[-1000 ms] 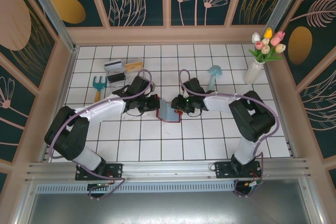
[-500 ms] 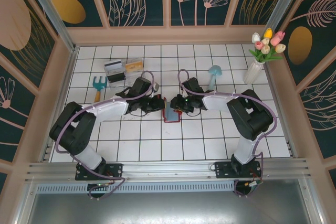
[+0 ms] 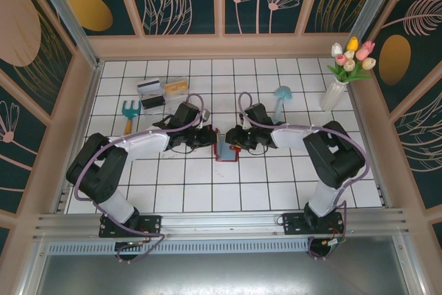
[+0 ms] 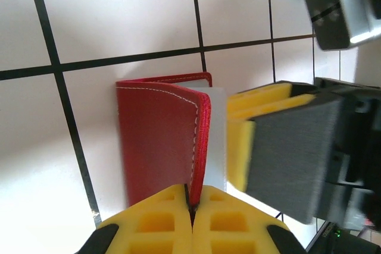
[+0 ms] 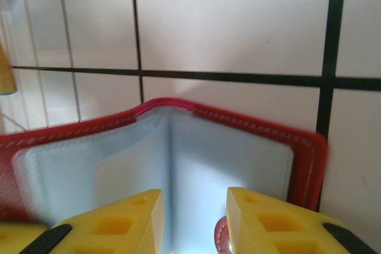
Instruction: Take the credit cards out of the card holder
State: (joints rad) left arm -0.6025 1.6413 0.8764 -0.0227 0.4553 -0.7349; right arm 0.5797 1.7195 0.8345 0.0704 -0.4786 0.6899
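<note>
Far left on the white-tiled tabletop (image 3: pixel 173 191), a blue toy garden fork (image 3: pixel 130 110) with an orange handle. Just behind it, near the back-left corner, a grey card (image 3: pixel 147 88) and a yellowish card (image 3: pixel 176 86) lying flat, out of any pocket, a small dark object (image 3: pixel 153 101) just beside them.

Toward the middle, left claw (image 4: pixel 191 205) closed tight, yellow pads (image 4: pixel 155 224) pressed together on the stitched edge of a red cover, holding that flap nearly upright.

At centre, card holder (image 3: pixel 226 146) half open, red outside turned left, pale grey-blue pocketed lining turned right. Contents of the pockets impossible to make out.

Right of it, right claw (image 5: pixel 190 206) with fingers a little apart, straddling the fold of the lining, a curved red edge (image 5: pixel 221 233) peeping up by the right pad. Any grip on a card not discernible.

Further right, a blue toy shovel (image 3: pixel 281 96), then a white vase of tulips (image 3: pixel 336 91) at the back-right edge.

Open tiles in front of the holder down to the arm bases, and more to the right. Side walls well apart from both claws.
</note>
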